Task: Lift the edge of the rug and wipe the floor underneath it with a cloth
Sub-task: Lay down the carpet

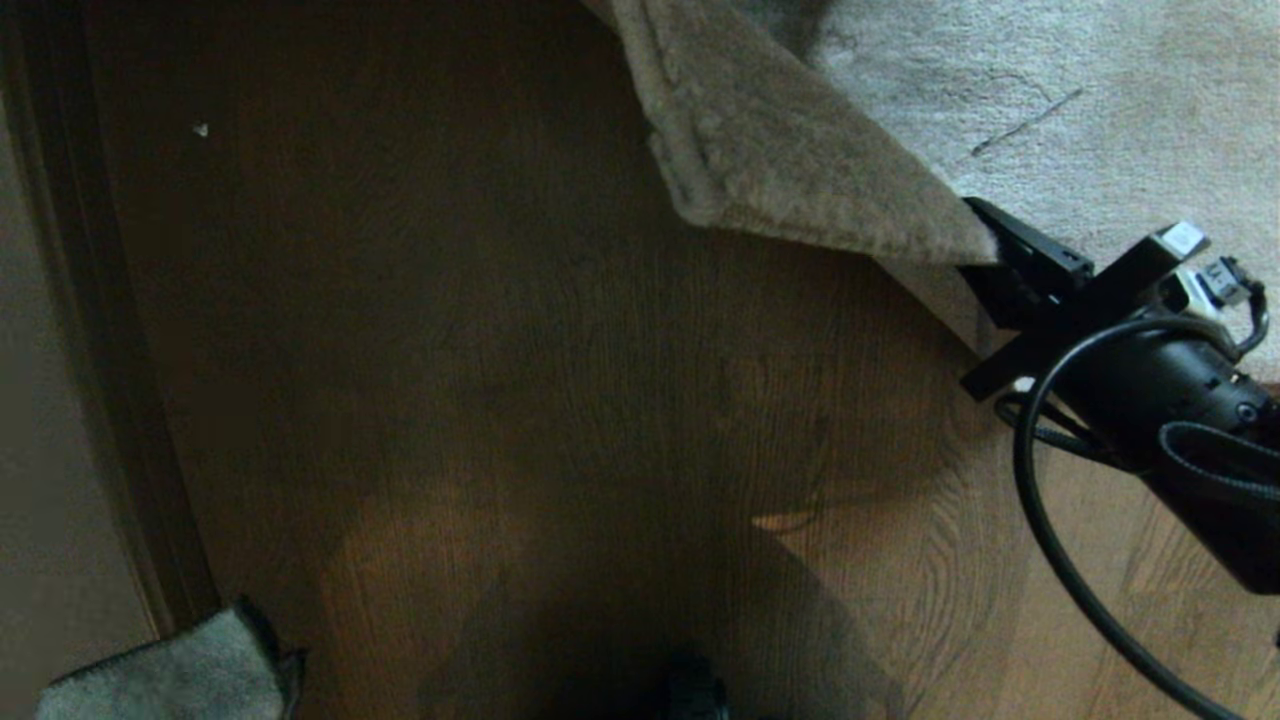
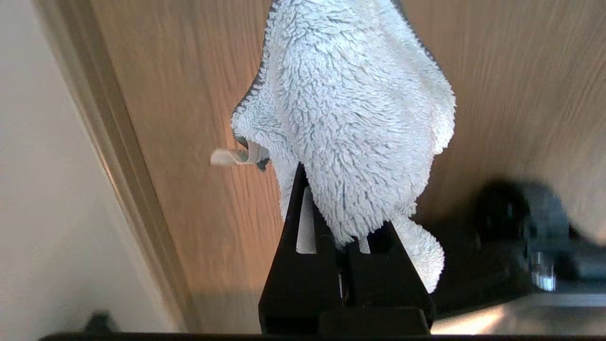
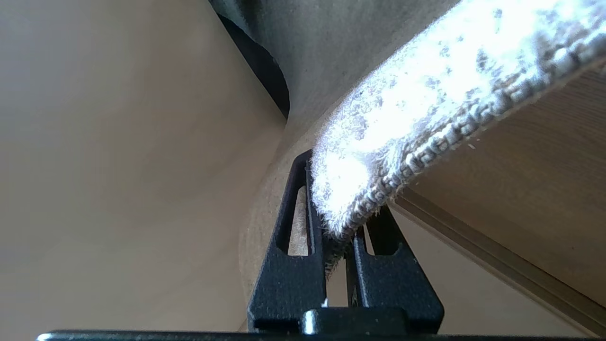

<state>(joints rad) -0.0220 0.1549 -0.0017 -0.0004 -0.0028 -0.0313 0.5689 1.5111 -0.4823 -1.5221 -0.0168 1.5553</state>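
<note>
My right gripper is shut on the rug edge and holds the corner folded up and back over the grey-beige rug, off the floor. From the right wrist, the pile hem of the rug edge sits pinched between the black fingers of the gripper, and the pale backing shows beside it. In the left wrist view my left gripper is shut on the fluffy pale cloth, which hangs in front of the wood floor. Only the cloth shows at the head view's bottom left corner.
A dark skirting board and pale wall run along the left side. A black cable loops from the right arm. A tiny white speck lies on the planks. A dark part of the robot sits at the bottom edge.
</note>
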